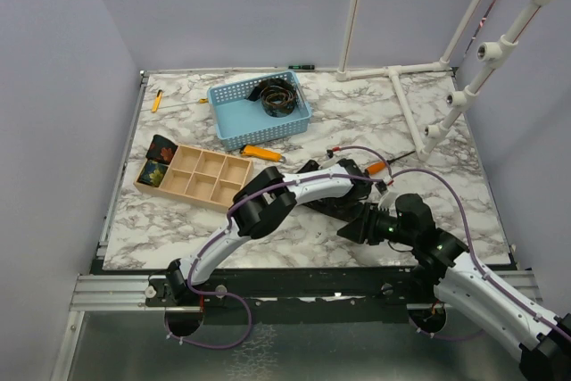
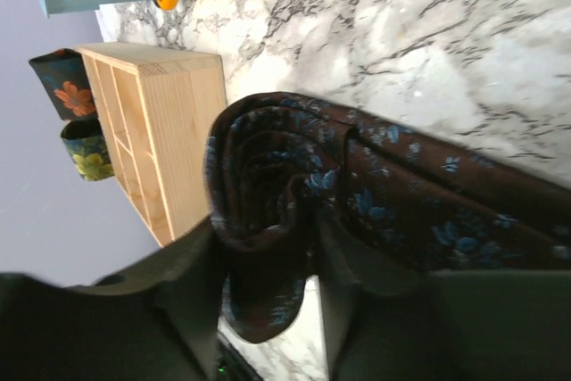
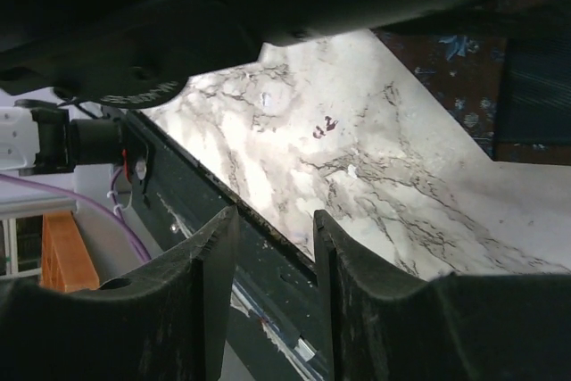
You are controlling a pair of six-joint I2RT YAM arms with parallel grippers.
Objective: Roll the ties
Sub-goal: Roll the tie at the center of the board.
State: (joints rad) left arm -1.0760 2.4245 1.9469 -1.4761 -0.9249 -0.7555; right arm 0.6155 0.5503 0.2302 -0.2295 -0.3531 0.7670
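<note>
Now the left gripper (image 2: 268,225) sits low over the white, grey-veined marble table (image 2: 428,51), right of centre and toward the near edge. Its two dark fingers (image 2: 192,283) stand on either side of a dark brown fabric necktie (image 2: 384,198) printed with small blue flowers. One end of that necktie is wound into a loose coil. The coil fills the gap between the fingers and touches both; whether they press on it or merely flank it I cannot tell. The unrolled strip lies flat on the marble and runs off the right side of the wrist view.

The right gripper (image 3: 275,220) hovers close by over the table's near edge, fingers parted with nothing between them. A patch of the same flowered fabric shows at the upper right of its view.

Farther left stands a pale wooden tray with square compartments (image 1: 203,165), with two rolled ties (image 1: 161,147) at its left end. At the far side a light blue plastic basket (image 1: 263,131) holds a coiled dark tie (image 1: 278,97). An orange-handled tool (image 1: 261,153) lies between basket and tray.
</note>
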